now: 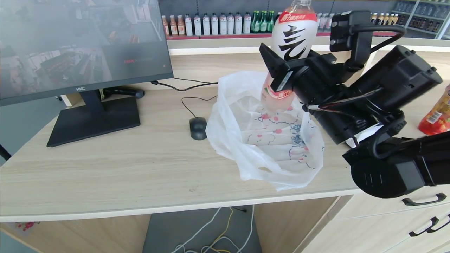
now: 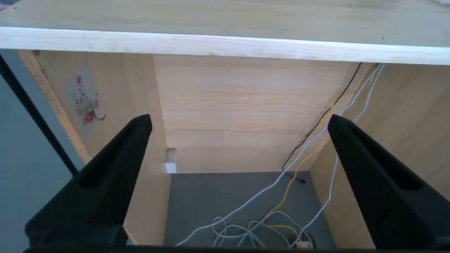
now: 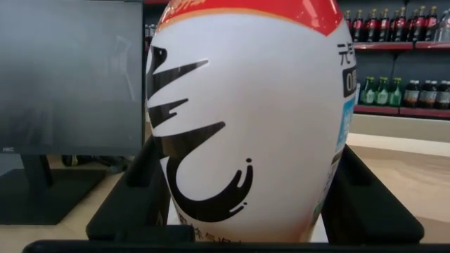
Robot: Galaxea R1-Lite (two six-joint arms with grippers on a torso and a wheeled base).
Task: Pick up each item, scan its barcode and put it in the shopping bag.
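Note:
My right gripper (image 1: 281, 75) is shut on a tall drink bottle (image 1: 290, 45) with a white, red and black label, holding it upright above the mouth of the white plastic shopping bag (image 1: 263, 140). The bottle's pink lower end dips into the bag's opening. Up close, the bottle's label (image 3: 246, 126) sits between the two dark fingers (image 3: 133, 197). The left gripper (image 2: 239, 190) is open and hangs below the counter's front edge, facing the space under the counter.
A monitor (image 1: 81, 45) on a stand is at the back left, with a mouse (image 1: 198, 128) beside the bag. Another bottle (image 1: 437, 116) lies at the far right. Cables (image 2: 267, 211) hang under the counter. Drawers (image 1: 422, 211) are at lower right.

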